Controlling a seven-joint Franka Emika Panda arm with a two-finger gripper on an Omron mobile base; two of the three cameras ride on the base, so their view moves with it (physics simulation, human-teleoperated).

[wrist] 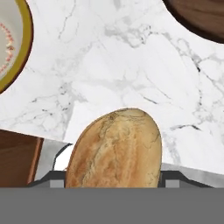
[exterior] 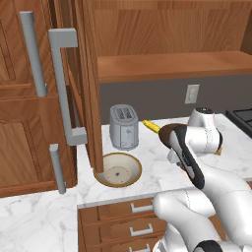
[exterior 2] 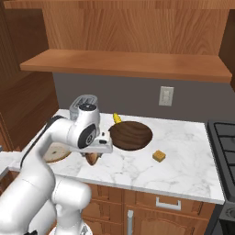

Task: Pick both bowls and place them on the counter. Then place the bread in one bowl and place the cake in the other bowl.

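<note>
Hand view: the bread (wrist: 114, 148) is seen held between the gripper (wrist: 113, 177) jaws, above the counter (wrist: 131, 74). The beige bowl (wrist: 11, 41) lies at ten o'clock, the dark wooden bowl (wrist: 201, 17) at one o'clock. From the right base view, the cake (exterior 2: 159, 156) is seen resting at four o'clock of the wooden bowl, apart from it.

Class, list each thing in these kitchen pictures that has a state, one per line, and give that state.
Beige bowl: upright on counter, empty.
Wooden bowl: upright on counter, empty.
Bread: between the jaws, above the counter.
Cake: resting on counter.
Gripper: shut on bread.
</note>
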